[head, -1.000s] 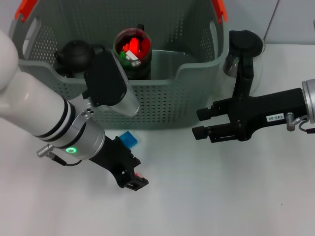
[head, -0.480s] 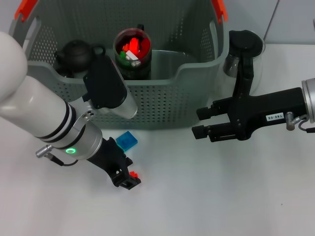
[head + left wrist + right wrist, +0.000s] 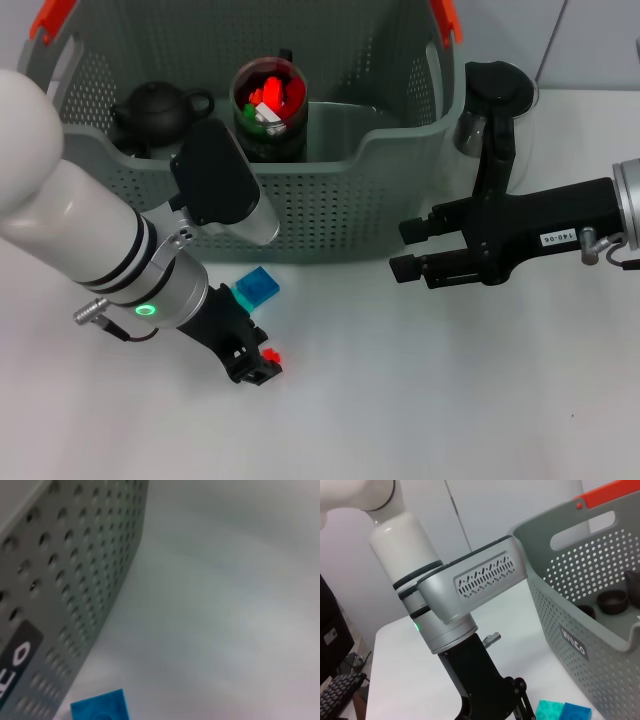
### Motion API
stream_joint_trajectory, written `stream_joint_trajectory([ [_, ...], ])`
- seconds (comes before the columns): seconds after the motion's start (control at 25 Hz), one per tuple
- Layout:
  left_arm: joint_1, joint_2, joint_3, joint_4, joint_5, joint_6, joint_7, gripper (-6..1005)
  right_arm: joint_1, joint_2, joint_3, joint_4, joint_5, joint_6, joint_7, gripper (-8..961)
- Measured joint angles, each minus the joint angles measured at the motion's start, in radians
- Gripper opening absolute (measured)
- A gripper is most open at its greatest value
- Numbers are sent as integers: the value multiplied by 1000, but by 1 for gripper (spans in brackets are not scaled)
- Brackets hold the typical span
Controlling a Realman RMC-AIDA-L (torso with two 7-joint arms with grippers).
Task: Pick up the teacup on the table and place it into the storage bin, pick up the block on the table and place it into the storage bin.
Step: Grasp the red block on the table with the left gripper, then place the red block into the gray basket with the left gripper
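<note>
Blue, the block [image 3: 257, 288] lies on the white table [image 3: 420, 400] just in front of the storage bin [image 3: 330, 215], beside the left gripper [image 3: 255, 364]; compared with a second ago that gripper has drawn back toward the robot's left and a little nearer the body, so more of the block's top now shows; half a second ago it was almost where it is now; whether its fingers are parted or closed I cannot tell, since only their dark tips with a small red piece at them appear in the head view; the left wrist view shows the bin's perforated wall, its black label [image 3: 15, 665] and a corner of the block; the right gripper [image 3: 415, 250] hangs to the right of the bin with its two fingers parted and nothing between them, unchanged across all three moments.

Counted: one bin with two orange handle clips [image 3: 50, 20]; inside it one black teapot [image 3: 158, 110] and one dark jar [image 3: 270, 110] holding red and green pieces; one glass pot stands outside the bin's right wall; the right wrist view shows two bricks side by side, one teal [image 3: 549, 711] and one blue.
</note>
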Motion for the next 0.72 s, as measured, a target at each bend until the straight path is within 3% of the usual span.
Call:
stream_joint_trajectory([
  [0.52, -13, 1, -3, -3, 21, 4, -50, 298, -6, 0, 0, 2, 0, -3, -2, 610],
  [0.72, -8, 2, -58, 72, -28, 94, -37, 179, -8, 0, 0, 2, 0, -5, -1, 610],
])
